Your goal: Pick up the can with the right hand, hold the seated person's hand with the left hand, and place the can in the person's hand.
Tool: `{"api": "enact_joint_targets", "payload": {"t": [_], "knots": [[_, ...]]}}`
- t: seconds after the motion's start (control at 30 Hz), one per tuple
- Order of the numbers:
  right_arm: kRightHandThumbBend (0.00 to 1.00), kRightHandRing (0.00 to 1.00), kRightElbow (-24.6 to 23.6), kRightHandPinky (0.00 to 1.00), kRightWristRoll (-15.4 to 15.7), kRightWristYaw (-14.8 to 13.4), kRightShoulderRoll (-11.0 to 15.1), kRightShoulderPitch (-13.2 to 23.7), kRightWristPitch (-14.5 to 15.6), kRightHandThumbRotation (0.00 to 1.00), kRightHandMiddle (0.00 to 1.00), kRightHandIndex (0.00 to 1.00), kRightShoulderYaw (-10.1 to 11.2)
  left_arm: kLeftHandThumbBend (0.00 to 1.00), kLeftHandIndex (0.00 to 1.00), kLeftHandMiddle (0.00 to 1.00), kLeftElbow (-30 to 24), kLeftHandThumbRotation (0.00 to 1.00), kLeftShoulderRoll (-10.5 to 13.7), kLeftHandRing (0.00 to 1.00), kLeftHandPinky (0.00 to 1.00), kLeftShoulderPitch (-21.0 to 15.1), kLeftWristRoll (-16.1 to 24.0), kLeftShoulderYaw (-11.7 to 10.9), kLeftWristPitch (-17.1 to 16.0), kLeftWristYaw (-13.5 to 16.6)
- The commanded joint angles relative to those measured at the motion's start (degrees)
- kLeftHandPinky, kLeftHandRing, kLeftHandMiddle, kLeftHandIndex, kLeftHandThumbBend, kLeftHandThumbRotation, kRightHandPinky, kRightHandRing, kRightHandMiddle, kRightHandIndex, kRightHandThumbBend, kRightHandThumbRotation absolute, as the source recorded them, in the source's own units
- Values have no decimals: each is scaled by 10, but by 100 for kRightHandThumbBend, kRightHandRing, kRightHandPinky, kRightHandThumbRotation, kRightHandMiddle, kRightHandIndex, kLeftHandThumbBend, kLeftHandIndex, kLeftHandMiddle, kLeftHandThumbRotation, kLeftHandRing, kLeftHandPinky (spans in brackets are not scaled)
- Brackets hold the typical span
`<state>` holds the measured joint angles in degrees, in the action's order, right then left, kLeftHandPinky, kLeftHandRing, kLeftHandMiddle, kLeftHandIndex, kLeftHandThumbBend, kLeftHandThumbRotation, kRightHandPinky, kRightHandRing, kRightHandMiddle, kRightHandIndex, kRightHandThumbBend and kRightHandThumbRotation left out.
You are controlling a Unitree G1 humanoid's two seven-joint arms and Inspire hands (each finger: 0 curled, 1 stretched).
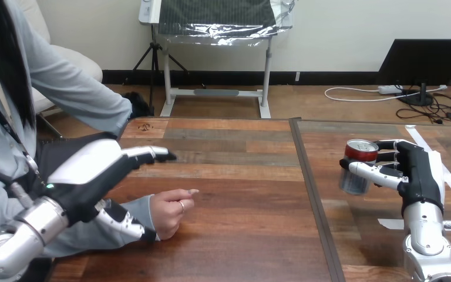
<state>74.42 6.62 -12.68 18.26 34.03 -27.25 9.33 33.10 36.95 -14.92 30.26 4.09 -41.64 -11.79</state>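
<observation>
One cam, on my head, facing fwd and down across the wooden table (pixel 235 194). The tabletop takes the lower half approx; its far edge runs just above mid-frame and the near part runs off the bottom. My left arm enters at the bottom-left corner, left hand (pixel 94 170) close to the lens and large. My right arm rises from bottom right, right hand (pixel 420 176) w/ the can (pixel 357 170) farther out. The person's hand (pixel 170 211) sits left of centre.
</observation>
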Motion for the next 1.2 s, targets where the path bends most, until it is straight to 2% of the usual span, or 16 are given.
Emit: {"api": "enact_joint_targets", "payload": {"t": [0.0, 0.57, 0.97, 1.17], "knots": [[79, 42, -38, 36, -3, -3, 19, 59, -27, 0, 50, 53, -1, 100, 80, 81, 15, 12, 12, 80, 74, -50, 9, 15, -1, 15], [78, 42, -40, 36, -1, -4, 21, 55, -33, 0, 50, 53, -2, 100, 75, 77, 71, 17, 15, 77, 71, -75, 34, 52, -2, 33], [79, 42, -42, 36, -7, 6, 22, 53, -39, 0, 50, 53, 3, 100, 75, 76, 110, 17, 17, 77, 71, -91, 57, 76, 9, 47], [79, 42, -42, 36, -7, 6, 22, 52, -39, 0, 49, 53, 3, 100, 74, 75, 137, 19, 17, 76, 71, -99, 68, 87, -2, 67]]}}
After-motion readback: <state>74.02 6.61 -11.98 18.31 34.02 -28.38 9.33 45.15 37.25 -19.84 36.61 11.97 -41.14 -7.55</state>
